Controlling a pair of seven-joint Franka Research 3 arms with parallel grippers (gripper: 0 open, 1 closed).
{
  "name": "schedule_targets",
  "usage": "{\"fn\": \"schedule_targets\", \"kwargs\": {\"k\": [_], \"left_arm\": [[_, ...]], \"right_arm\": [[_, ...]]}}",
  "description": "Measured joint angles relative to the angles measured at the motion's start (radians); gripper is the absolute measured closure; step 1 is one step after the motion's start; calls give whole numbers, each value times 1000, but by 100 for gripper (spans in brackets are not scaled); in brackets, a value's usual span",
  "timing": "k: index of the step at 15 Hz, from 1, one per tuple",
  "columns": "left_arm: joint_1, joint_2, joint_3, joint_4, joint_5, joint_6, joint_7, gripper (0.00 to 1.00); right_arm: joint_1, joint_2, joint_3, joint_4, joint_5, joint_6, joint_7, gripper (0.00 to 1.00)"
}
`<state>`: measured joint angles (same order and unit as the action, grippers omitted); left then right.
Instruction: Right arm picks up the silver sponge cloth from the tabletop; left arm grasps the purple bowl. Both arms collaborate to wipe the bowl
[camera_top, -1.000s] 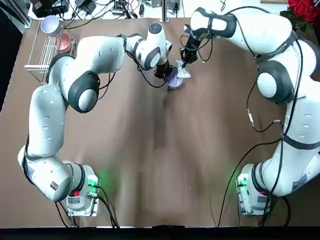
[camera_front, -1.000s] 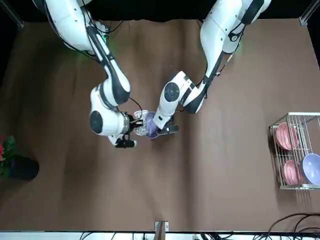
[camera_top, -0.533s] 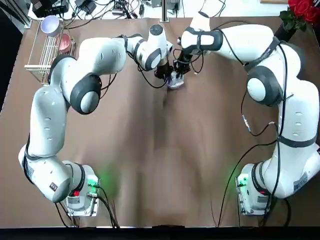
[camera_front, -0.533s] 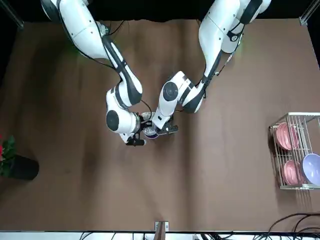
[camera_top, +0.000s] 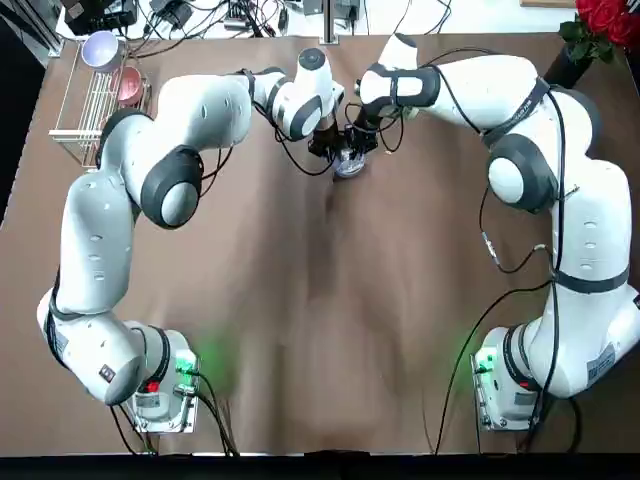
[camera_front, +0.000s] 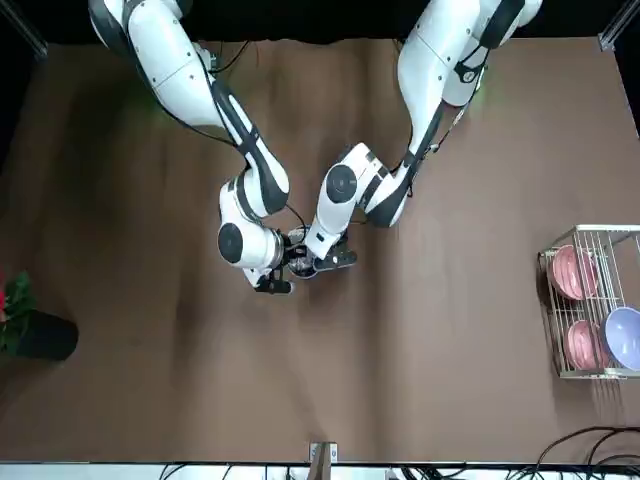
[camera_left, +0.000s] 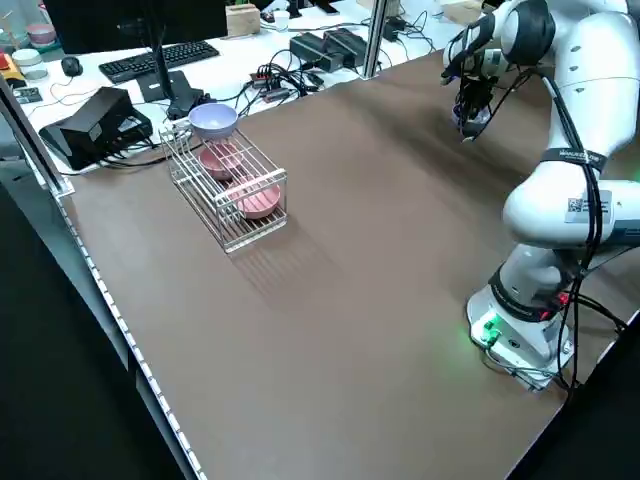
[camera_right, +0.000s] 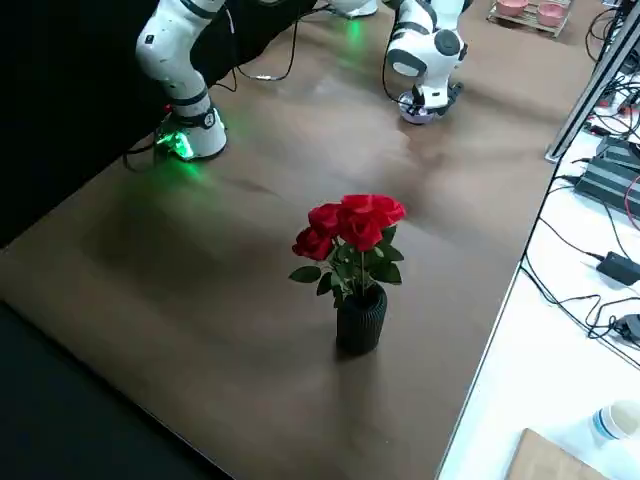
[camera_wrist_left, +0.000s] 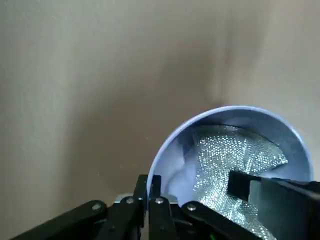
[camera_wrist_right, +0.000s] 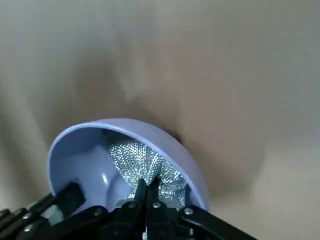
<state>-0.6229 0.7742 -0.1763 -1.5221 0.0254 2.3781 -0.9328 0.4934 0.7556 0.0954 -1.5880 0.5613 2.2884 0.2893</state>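
The purple bowl (camera_top: 347, 166) hangs tilted just above the tabletop (camera_top: 320, 300) at the far middle. My left gripper (camera_wrist_left: 150, 186) is shut on the bowl's (camera_wrist_left: 235, 114) rim. The silver sponge cloth (camera_wrist_left: 225, 162) lies inside the bowl against its lavender wall. My right gripper (camera_wrist_right: 148, 186) is shut on the cloth (camera_wrist_right: 140, 161) and reaches into the bowl (camera_wrist_right: 150, 134) from the other side. In the front view the two grippers meet over the bowl (camera_front: 303, 266), which they mostly hide.
A wire rack (camera_top: 84, 112) with pink bowls and one more lavender bowl (camera_top: 100, 48) stands at the far left. A vase of red roses (camera_right: 355, 260) sits at the far right corner. Cables and desk gear (camera_left: 110, 115) lie beyond the far edge.
The right gripper has moved down with the cloth, from just above the bowl to inside it. The left gripper has kept the bowl almost in place.
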Motion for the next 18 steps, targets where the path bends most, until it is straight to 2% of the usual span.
{"fn": "schedule_targets", "kwargs": {"k": [4, 11, 18], "left_arm": [[-1, 0, 0, 2, 0, 1, 0, 96], [-1, 3, 4, 7, 0, 5, 0, 96], [-6, 4, -4, 7, 0, 5, 0, 96]], "right_arm": [[3, 0, 1, 10, 17, 43, 0, 98], [-5, 0, -15, 21, 16, 38, 0, 98], [-16, 0, -51, 43, 15, -215, 12, 98]]}}
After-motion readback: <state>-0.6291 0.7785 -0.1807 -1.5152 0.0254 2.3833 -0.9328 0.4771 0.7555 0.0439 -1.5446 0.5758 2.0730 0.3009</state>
